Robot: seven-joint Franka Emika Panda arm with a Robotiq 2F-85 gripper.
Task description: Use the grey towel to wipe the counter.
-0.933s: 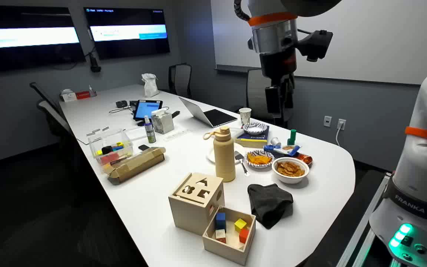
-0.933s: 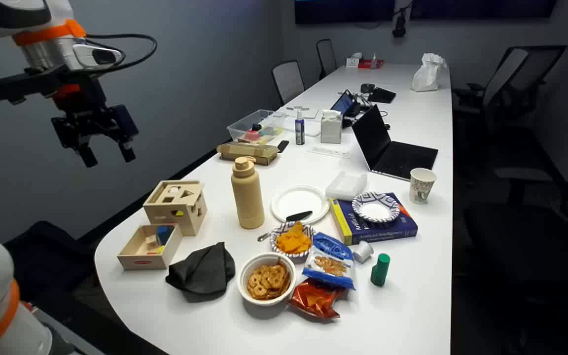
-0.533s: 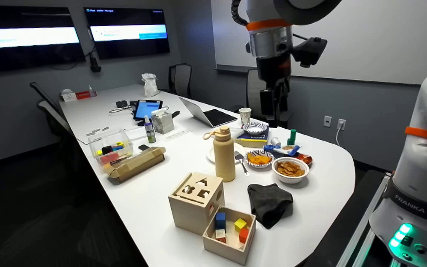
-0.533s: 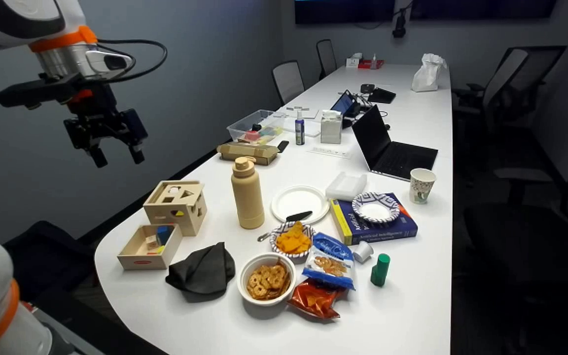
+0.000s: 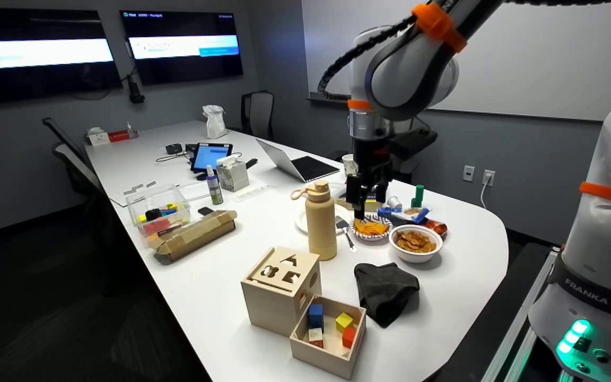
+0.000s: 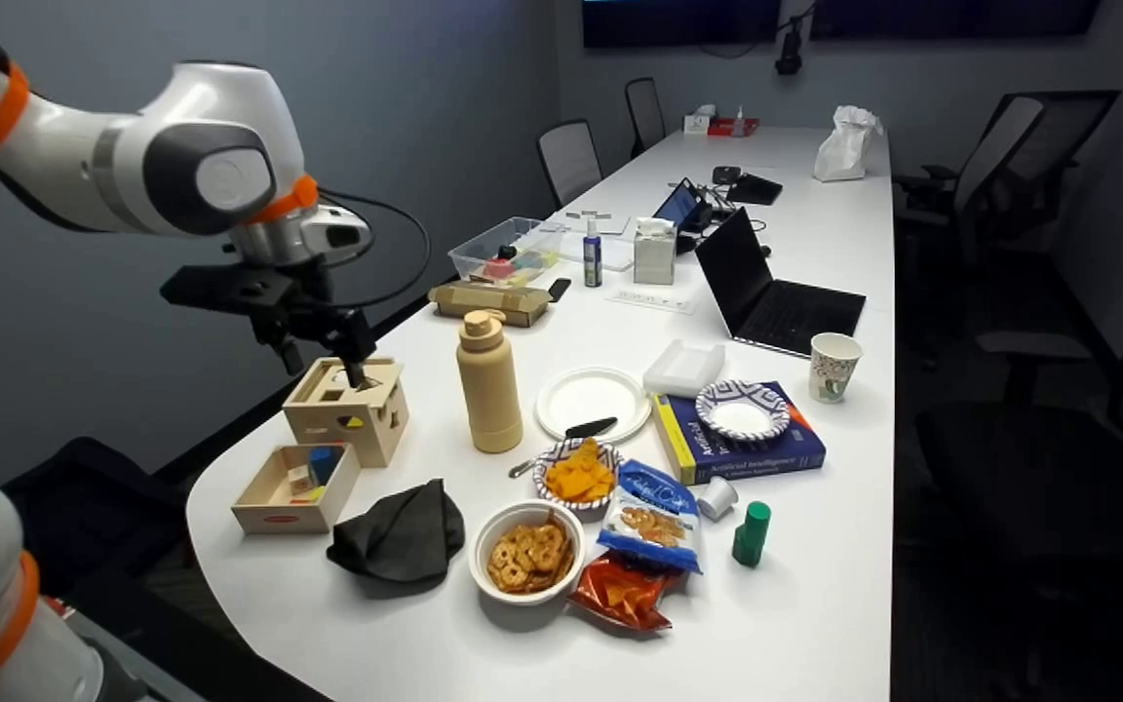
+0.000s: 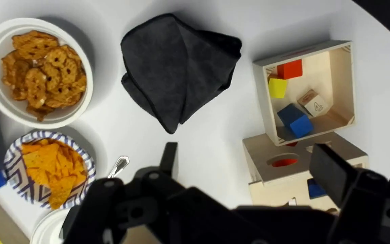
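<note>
The dark grey towel (image 5: 386,292) lies crumpled on the white counter (image 5: 443,323), between the wooden tray and the pretzel bowl. It also shows in an exterior view (image 6: 401,536) and at the top middle of the wrist view (image 7: 181,67). My gripper (image 5: 367,208) is open and empty, pointing down in the air above the table. In an exterior view the gripper (image 6: 325,372) overlaps the wooden shape box. In the wrist view the fingers (image 7: 249,162) are wide apart, and the towel lies beyond them, untouched.
A wooden tray with blocks (image 5: 319,358) stands against the wooden shape box (image 5: 268,305). A tall tan bottle (image 5: 320,228) stands behind them. The pretzel bowl (image 6: 484,575), chip bowl (image 6: 547,497) and snack bags (image 6: 625,595) sit on the towel's other side.
My open gripper has come down a good way toward the table. It has moved left in an exterior view and right in an exterior view. The towel has not moved.
</note>
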